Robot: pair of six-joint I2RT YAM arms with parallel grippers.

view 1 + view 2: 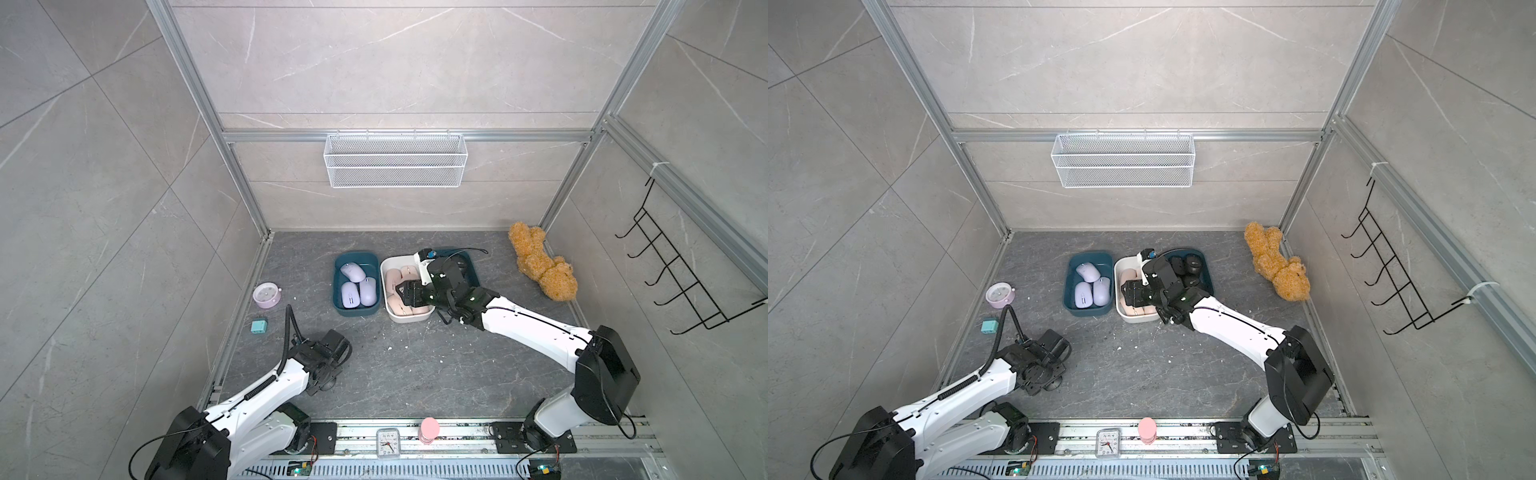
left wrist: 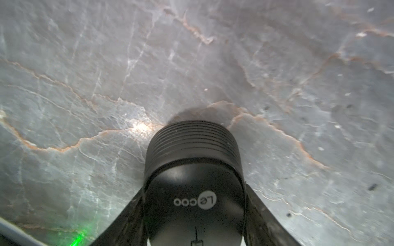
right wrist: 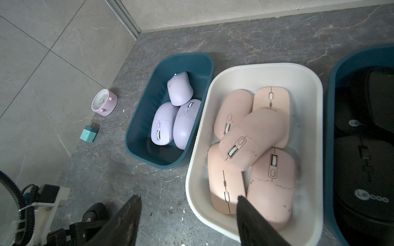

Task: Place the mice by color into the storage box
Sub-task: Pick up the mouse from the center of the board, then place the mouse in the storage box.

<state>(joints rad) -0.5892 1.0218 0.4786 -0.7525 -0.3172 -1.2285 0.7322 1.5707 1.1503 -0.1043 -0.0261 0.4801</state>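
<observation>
A black mouse (image 2: pixel 193 161) lies on the dark stone floor at the front left, and my left gripper (image 2: pixel 195 188) is shut on its sides. In both top views the left gripper (image 1: pixel 328 378) covers most of it. Three storage boxes stand side by side at the back. A teal box (image 3: pixel 136 132) holds three lavender mice (image 3: pixel 164 125). A white box (image 3: pixel 196 161) holds several pink mice (image 3: pixel 241 149). Another teal box (image 3: pixel 329 149) holds black mice (image 3: pixel 366 161). My right gripper (image 3: pixel 188 198) hangs open over the white box's near left rim with nothing between its fingers.
A lavender alarm clock (image 1: pixel 267 294) and a teal block (image 1: pixel 258 325) sit by the left wall. A brown teddy bear (image 1: pixel 540 262) lies at the back right. On the walls are a white wire basket (image 1: pixel 395 160) and a black hook rack (image 1: pixel 681 270). On the front rail stand a pink bottle (image 1: pixel 429 430) and a small clock (image 1: pixel 387 442).
</observation>
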